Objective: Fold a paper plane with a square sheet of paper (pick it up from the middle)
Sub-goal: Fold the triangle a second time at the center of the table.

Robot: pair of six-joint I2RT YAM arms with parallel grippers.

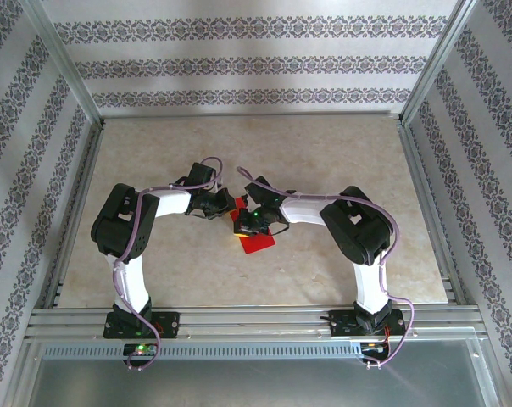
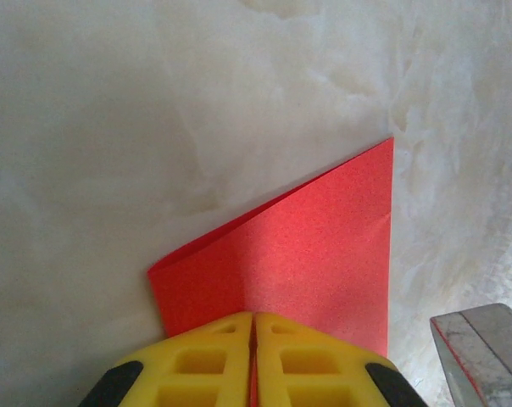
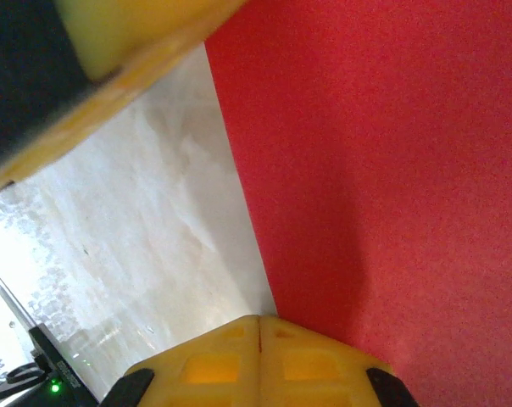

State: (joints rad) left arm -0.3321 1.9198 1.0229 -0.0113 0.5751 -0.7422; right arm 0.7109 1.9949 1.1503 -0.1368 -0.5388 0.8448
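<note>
The square sheet of paper (image 1: 258, 244) is bright red and lies mid-table, partly under both wrists. In the left wrist view the paper (image 2: 315, 254) is folded, with one layer showing behind the other, and its near edge runs into the seam of my left gripper (image 2: 253, 315), which is shut on it. My left gripper (image 1: 229, 206) and right gripper (image 1: 246, 225) meet over the sheet. In the right wrist view my right gripper (image 3: 260, 320) is shut, its tips at the left edge of the red paper (image 3: 392, 170). I cannot tell whether it pinches the paper.
The beige marble-look table (image 1: 324, 153) is bounded by aluminium rails and patterned walls. A yellow finger of the left gripper (image 3: 129, 42) crosses the upper left of the right wrist view. A grey metal part (image 2: 481, 356) sits at the lower right of the left wrist view.
</note>
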